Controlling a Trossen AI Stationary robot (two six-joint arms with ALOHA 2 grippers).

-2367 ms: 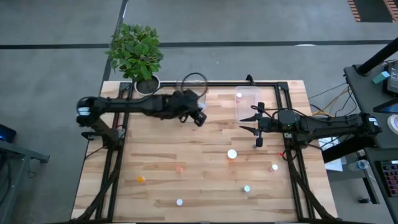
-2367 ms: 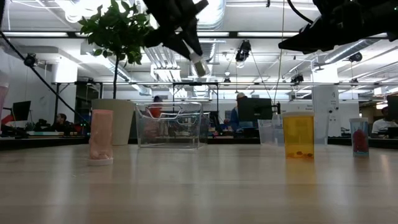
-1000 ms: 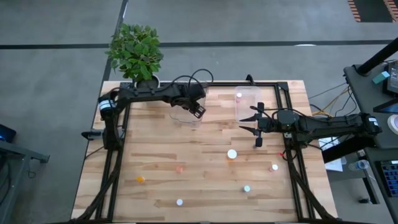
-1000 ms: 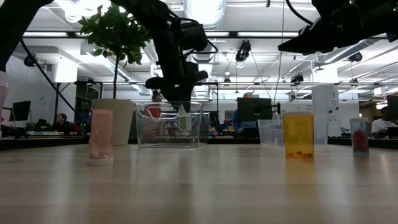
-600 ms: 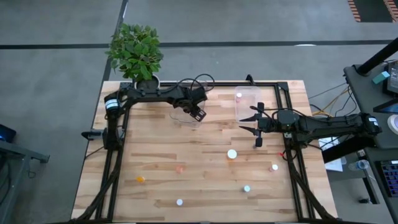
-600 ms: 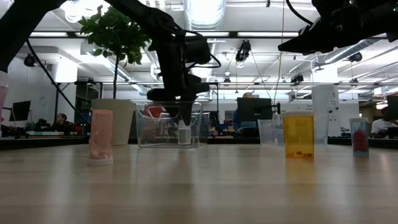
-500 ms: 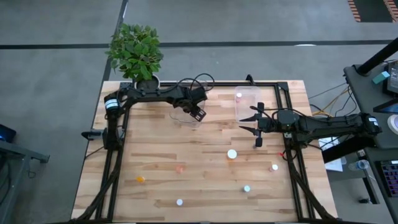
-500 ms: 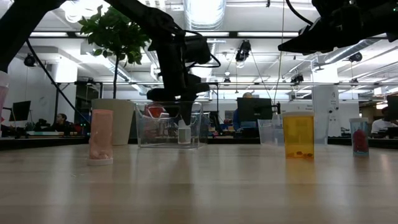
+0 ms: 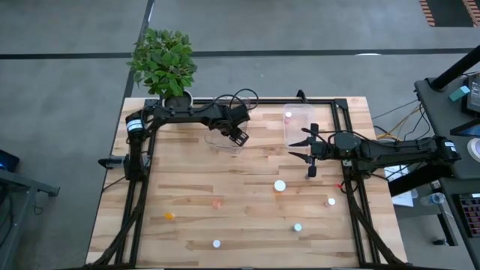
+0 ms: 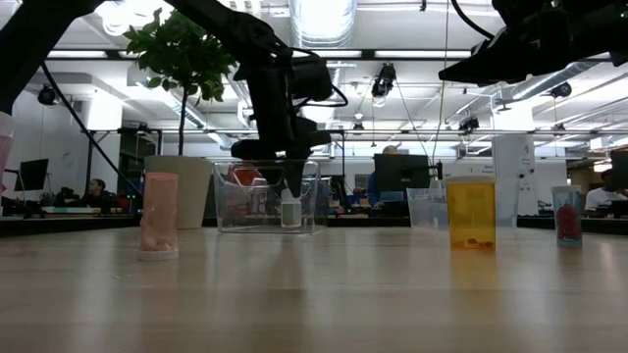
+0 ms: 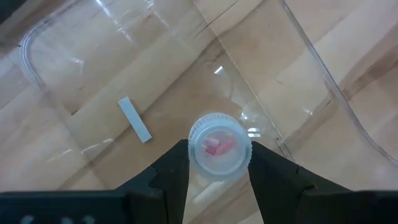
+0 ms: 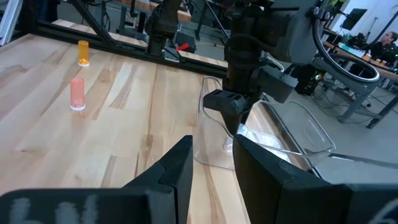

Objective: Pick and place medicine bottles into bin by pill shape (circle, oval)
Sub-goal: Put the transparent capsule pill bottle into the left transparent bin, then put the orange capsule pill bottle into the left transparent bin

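Observation:
My left gripper (image 9: pixel 238 136) reaches down into a clear bin (image 9: pixel 225 139) at the far middle of the table. It is opening around a small medicine bottle (image 11: pixel 219 148) with pink pills showing through its upper end. The bottle also shows inside the bin in the low view (image 10: pixel 290 210). My right gripper (image 9: pixel 301 150) hovers open and empty beside a second clear bin (image 9: pixel 300 129), which holds a pinkish-topped bottle (image 9: pixel 288 115). Several more bottles stand on the near half of the table, such as a white-topped one (image 9: pixel 280 185) and an orange one (image 9: pixel 169 216). My left gripper has the bottle's round side wall (image 11: pixel 193 155) between its two fingers (image 11: pixel 261 165), one on each opposite side. The fingers come from above, pointing down into the bin. The bottle is upright, its lower end (image 10: pixel 290 223) down at the bin's floor.
A potted plant (image 9: pixel 165 64) stands at the far left corner. A pale strip (image 11: pixel 134 119) lies on the left bin's floor. Loose bottles (image 9: pixel 331 201) (image 9: pixel 298 226) (image 9: pixel 216 243) (image 9: pixel 217 202) dot the near half. The black frame rails (image 9: pixel 135 202) run along the table's sides.
My left gripper has gone down into the clear bin with the bottle, which now sits upright at the bin's floor. For the last half second it has kept its place.

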